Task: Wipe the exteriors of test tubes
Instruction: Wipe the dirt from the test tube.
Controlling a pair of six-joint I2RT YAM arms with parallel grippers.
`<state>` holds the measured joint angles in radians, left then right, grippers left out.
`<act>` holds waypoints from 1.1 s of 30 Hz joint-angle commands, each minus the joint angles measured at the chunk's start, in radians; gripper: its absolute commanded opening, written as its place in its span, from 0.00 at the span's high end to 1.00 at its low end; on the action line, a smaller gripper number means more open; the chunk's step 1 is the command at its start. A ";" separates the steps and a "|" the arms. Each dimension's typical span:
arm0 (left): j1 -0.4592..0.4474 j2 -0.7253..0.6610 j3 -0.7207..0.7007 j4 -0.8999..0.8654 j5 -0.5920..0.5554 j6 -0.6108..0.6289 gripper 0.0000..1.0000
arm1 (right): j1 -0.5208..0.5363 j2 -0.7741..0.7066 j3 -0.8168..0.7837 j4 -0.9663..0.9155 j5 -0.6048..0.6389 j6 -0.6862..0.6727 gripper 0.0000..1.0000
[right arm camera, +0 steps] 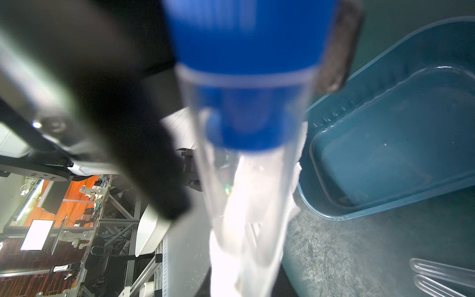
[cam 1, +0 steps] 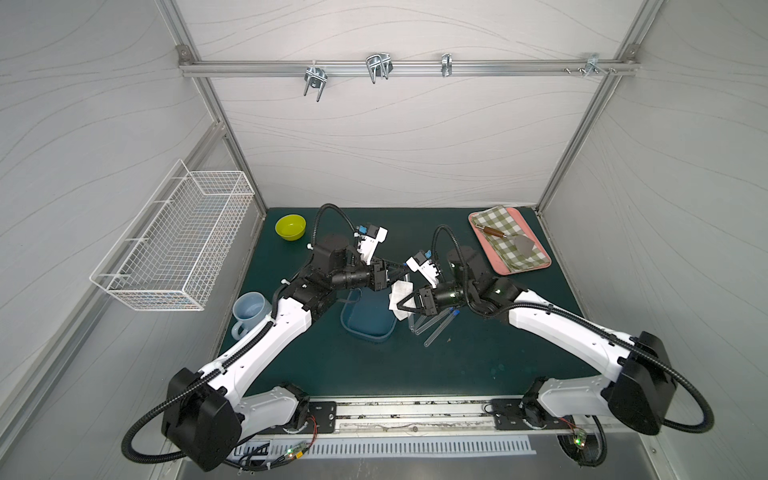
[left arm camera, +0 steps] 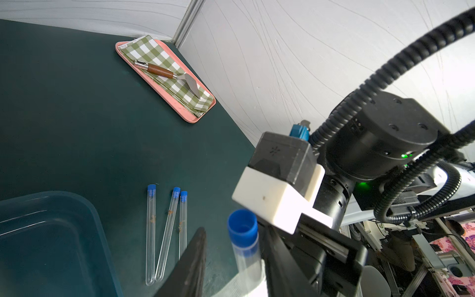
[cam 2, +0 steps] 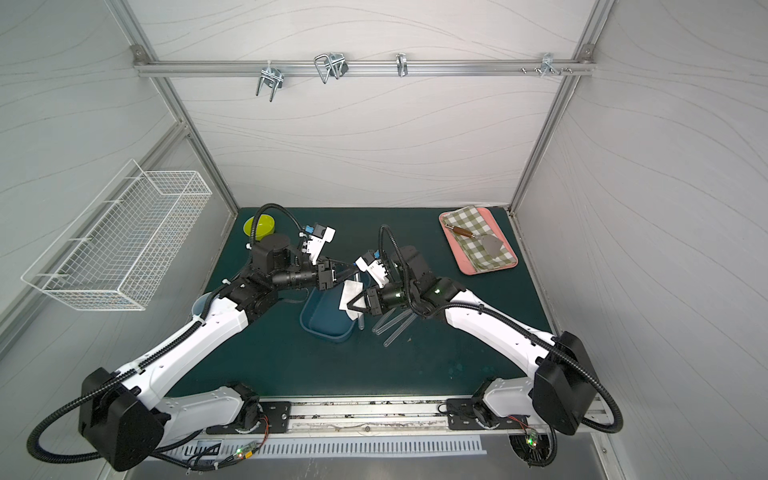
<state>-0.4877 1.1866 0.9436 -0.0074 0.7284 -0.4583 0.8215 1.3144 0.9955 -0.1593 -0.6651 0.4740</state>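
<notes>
Left wrist | left pincer point(left arm camera: 235, 228) part-open astride capped test tube point(left arm camera: 245, 249), gap showing | right pincer point(cam 1: 401, 308) clamped on white wipe point(cam 1: 398, 289) | three test tubes point(left arm camera: 168, 231) on worktop point(left arm camera: 77, 128)

A: Surface?
B: Dark green table point(cam 1: 457, 365).
A: Directly on it?
B: Yellow-green bowl point(cam 1: 290, 227) at the far left. Light blue mug point(cam 1: 249, 312) upright by the left edge. Blue tray point(cam 1: 368, 322) mid-table. Pink tray point(cam 1: 490, 246) in the far right corner.
A: Loose items?
B: Three test tubes point(left arm camera: 168, 231) lying flat, fanned, just beside the blue tray.
</notes>
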 commanded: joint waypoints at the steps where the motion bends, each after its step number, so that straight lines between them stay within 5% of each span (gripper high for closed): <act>1: -0.011 0.013 0.001 0.066 0.029 -0.012 0.64 | 0.012 -0.005 0.031 -0.005 0.001 -0.016 0.84; 14: -0.023 0.023 -0.018 0.099 -0.006 -0.047 0.88 | 0.015 -0.010 0.031 0.003 0.041 -0.010 0.83; 33: -0.014 0.019 0.005 0.077 -0.052 -0.078 0.90 | -0.056 0.042 0.096 0.108 0.004 0.022 0.79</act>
<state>-0.5083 1.2041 0.9195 0.0685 0.7021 -0.5358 0.7601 1.3548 1.0809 -0.0940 -0.6147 0.4835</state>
